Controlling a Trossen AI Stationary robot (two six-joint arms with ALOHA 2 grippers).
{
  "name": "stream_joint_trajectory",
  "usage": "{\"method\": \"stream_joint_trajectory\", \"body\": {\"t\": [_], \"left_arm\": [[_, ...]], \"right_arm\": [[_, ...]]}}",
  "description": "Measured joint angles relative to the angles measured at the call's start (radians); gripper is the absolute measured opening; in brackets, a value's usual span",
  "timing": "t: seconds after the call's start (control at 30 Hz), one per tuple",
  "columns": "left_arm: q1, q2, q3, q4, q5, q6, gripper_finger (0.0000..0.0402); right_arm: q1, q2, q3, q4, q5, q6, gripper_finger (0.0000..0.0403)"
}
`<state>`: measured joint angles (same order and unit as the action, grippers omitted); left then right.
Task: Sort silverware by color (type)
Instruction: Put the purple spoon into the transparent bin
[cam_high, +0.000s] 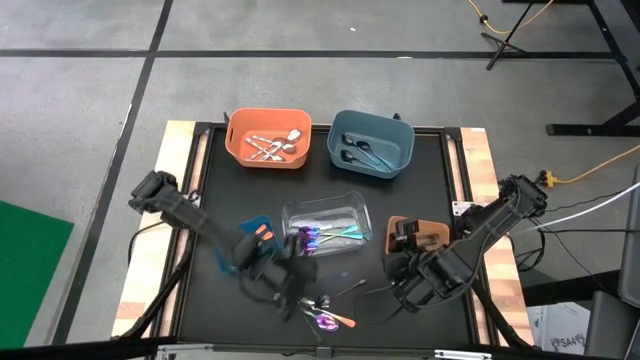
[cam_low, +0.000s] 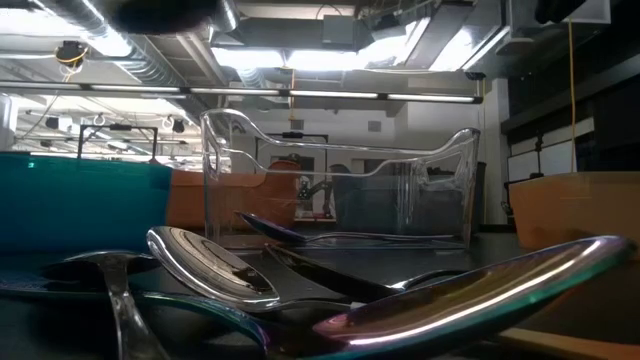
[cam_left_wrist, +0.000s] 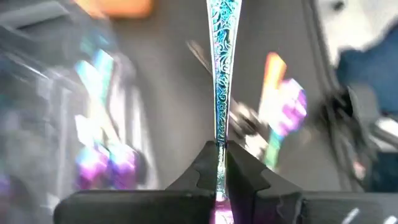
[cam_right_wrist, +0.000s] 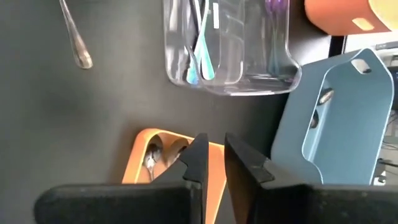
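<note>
My left gripper (cam_high: 292, 268) hangs near the clear bin's (cam_high: 326, 222) near left corner, shut on an iridescent purple-teal piece of silverware (cam_left_wrist: 221, 81). That bin holds more iridescent pieces (cam_high: 322, 236). A loose pile of silverware (cam_high: 325, 314) lies near the table's front edge; in the low view an iridescent spoon (cam_low: 480, 292) and a silver spoon (cam_low: 210, 265) lie in front of the clear bin (cam_low: 340, 190). My right gripper (cam_right_wrist: 216, 163) hovers at the near right, over the brown bin (cam_right_wrist: 149, 155), its fingers a little apart with nothing between them. My left gripper pinches the iridescent piece's patterned teal shaft (cam_left_wrist: 220, 140) between its two fingers. The shaft runs straight out ahead, along the fingers, and its far end is cut off by the picture. A purple stretch shows behind the fingers. The piece appears lifted clear of the table.
An orange bin (cam_high: 268, 138) with silver pieces and a blue bin (cam_high: 372, 143) with dark pieces stand at the far edge. A small teal bin (cam_high: 255, 230) with orange-handled pieces sits left of the clear bin. The brown bin (cam_high: 415, 235) holds silver spoons.
</note>
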<state>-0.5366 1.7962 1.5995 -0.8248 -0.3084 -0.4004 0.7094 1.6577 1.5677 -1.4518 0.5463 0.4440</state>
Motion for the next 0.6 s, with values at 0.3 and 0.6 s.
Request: {"method": "stream_joint_trajectory", "body": {"t": [0.3,0.6], "left_arm": [[0.262,-0.001,0.034,0.152,-0.009,0.209,0.0008],[0.427,-0.002,-0.033,0.21,0.078,0.185,0.0008]], "right_arm": [[0.0,0.0,0.0,0.004,-0.056,-0.002,0.0042],[0.0,0.0,0.0,0.011,-0.113,-0.003,0.0042]]}}
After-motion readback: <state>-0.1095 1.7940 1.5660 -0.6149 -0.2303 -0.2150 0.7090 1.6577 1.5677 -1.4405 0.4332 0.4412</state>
